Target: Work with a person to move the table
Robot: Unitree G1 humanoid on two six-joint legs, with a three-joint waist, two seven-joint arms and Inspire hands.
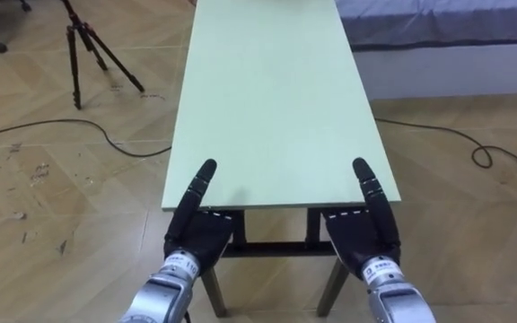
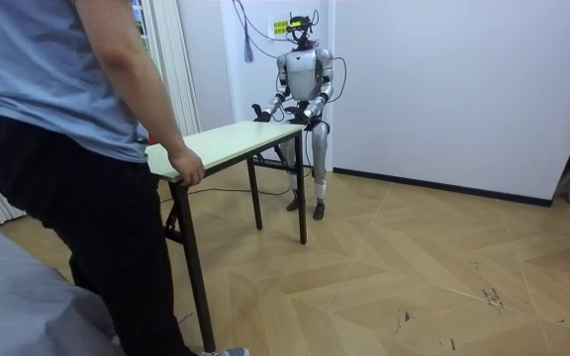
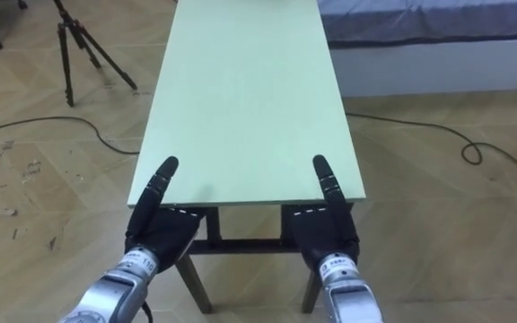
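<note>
A long pale green table with dark legs stretches away from me. I stand at its near short end, by a white wall. My left hand is open at the left corner of that end, thumb raised above the top, fingers tucked under the tabletop. My right hand is at the right corner the same way. In the room view a person in a blue shirt stands at the opposite end of the table. The person's hand is curled over its corner.
A black tripod stands on the wood floor left of the table, and a dark cable runs across the floor there. A bed with a white base lies at the far right, with another cable before it.
</note>
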